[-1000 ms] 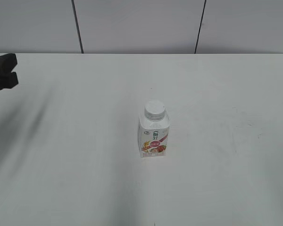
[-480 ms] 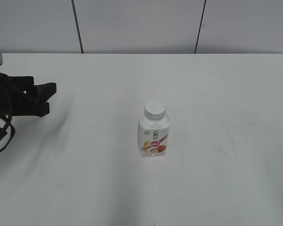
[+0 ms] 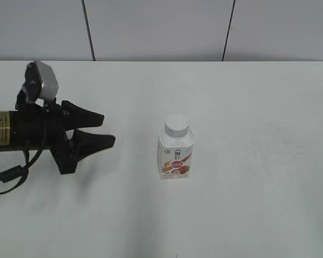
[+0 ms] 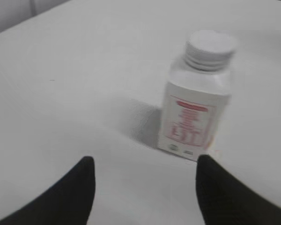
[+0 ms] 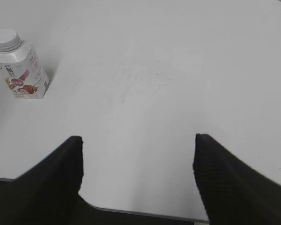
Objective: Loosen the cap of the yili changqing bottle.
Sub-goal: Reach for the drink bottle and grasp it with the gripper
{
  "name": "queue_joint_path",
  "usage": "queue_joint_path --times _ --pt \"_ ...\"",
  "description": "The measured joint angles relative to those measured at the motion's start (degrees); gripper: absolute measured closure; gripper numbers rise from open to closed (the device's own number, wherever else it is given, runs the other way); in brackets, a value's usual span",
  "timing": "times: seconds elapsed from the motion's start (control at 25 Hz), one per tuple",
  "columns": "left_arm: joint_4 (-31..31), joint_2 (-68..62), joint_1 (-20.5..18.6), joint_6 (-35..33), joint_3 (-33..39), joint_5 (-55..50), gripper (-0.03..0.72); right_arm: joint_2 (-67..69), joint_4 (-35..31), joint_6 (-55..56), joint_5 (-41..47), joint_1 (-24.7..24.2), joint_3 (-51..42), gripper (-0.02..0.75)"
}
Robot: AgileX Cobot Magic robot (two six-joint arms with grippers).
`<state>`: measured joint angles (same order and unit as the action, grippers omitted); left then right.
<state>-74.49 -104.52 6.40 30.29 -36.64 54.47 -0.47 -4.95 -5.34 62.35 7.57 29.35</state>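
The yili changqing bottle [image 3: 176, 154] stands upright near the middle of the white table, with a red-pink fruit label facing the front. Its ribbed white cap [image 3: 176, 124] sits on the neck. The bottle also shows in the left wrist view [image 4: 196, 110] with the cap [image 4: 210, 47], and small in the right wrist view [image 5: 19, 65] with the cap [image 5: 7, 39]. My left gripper [image 3: 106, 129] is open and empty, to the left of the bottle and apart from it; it shows in the left wrist view [image 4: 143, 166]. My right gripper [image 5: 138, 140] is open and empty, far right of the bottle.
The white table [image 3: 258, 107] reaches back to a grey panelled wall [image 3: 161, 27]. Its near edge shows in the right wrist view [image 5: 145, 213]. The left arm's body and cable [image 3: 11, 161] lie at the left side.
My left arm has come in from the left edge toward the bottle, its open jaws now much nearer. The bottle has not moved.
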Motion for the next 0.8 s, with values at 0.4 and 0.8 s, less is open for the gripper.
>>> queue_joint_path --times 0.4,0.8 --pt "-6.38 -8.88 1.00 0.18 -6.38 10.24 0.137 0.00 0.00 0.00 0.00 0.00 0.00 0.164" --pt "-4.76 -13.97 9.35 0.18 -12.58 9.08 0.133 0.00 0.00 0.00 0.00 0.00 0.00 0.164"
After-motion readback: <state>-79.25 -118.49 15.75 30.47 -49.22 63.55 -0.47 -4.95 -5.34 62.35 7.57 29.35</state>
